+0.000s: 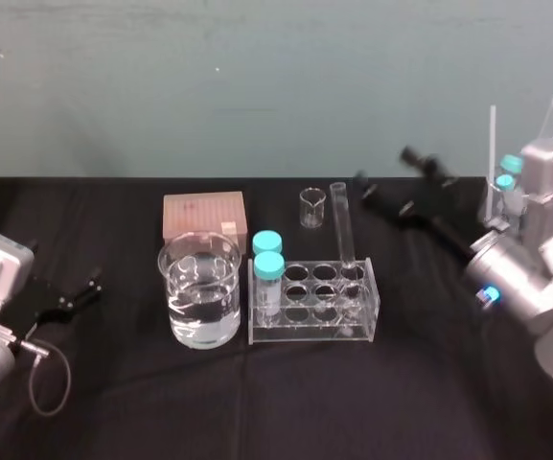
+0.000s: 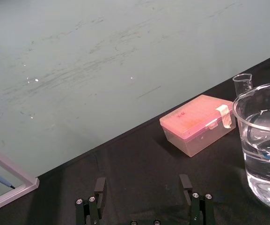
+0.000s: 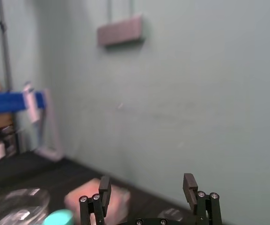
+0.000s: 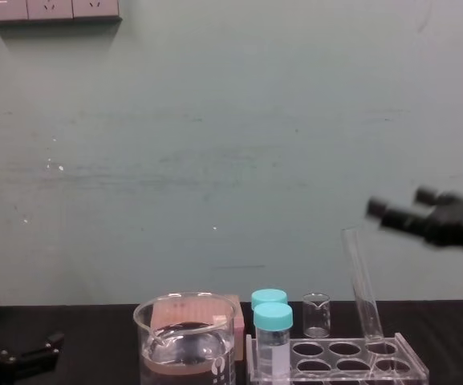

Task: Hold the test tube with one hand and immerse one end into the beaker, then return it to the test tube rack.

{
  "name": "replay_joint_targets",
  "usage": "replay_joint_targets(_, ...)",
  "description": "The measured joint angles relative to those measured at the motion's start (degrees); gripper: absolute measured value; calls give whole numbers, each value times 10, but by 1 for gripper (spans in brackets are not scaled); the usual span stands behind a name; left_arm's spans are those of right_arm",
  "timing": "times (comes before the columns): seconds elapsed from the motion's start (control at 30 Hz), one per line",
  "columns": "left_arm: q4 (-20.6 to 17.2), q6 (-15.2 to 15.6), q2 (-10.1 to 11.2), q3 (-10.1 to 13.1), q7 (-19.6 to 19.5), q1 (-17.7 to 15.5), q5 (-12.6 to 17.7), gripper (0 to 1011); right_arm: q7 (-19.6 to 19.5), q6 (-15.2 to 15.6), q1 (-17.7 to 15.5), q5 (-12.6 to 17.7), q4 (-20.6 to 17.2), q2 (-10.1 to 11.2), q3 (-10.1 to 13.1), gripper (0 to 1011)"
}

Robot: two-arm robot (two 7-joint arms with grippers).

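Closest to the robot, left gripper (image 1: 70,297) sits low over the table (image 1: 276,402), far left. Its fingers (image 2: 99,187) are spread wide, holding nothing, touching nothing.

Counts: 1 tube, 1 beaker, 1 rack, 4 vials, 1 small beaker, 1 pink box, 2 grippers.

Beaker (image 1: 199,287) is to the right of the left gripper, well apart, with clear liquid to about half. Rack (image 1: 310,326) stands just right of the beaker, below and left of the right gripper, and has two rows of holes. 2 of the teal-capped vials (image 1: 269,265) fill its left-end holes, one behind the other.

Tube (image 1: 341,225) stands in the far-row, right-end hole. It is long, thin, clear glass with an open mouth and no cap, tilted with its top toward the robot's left.

Right gripper (image 1: 391,174) hangs in the air just right of the tube's mouth and a bit above it, apart from it. Its fingers (image 3: 189,185) are wide open with nothing between them.

Farther back, pink box (image 1: 203,216) lies flat behind the beaker. Small beaker (image 1: 311,207) stands behind the rack, left of the right gripper and lower.
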Motion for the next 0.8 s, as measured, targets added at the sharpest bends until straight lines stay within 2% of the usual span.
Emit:
replay_joint_targets(0.1, 0, 0, 0, 0, 0, 0, 0, 1000, -32, -10, -11, -11, -18, 4, 19, 1000)
replay_joint_targets(0.13, 0, 0, 0, 0, 0, 0, 0, 1000, -59, -13, -19, -25, -26, 6, 31, 1000)
replay_joint_targets(0.2, 0, 0, 0, 0, 0, 0, 0, 1000, -87, -11, -28, -39, -30, 6, 40, 1000)
replay_joint_targets(0.23, 0, 0, 0, 0, 0, 0, 0, 1000, -111, -4, -37, -52, -32, 5, 47, 1000)
replay_joint_targets(0.37, 0, 0, 0, 0, 0, 0, 0, 1000, -150, 21, -57, -73, -30, -1, 54, 1000)
replay_joint_targets(0.57, 0, 0, 0, 0, 0, 0, 0, 1000, -158, 43, -70, -86, -17, -12, 53, 1000)
replay_joint_targets(0.8, 0, 0, 0, 0, 0, 0, 0, 1000, -157, 49, -72, -95, -11, -16, 52, 1000)
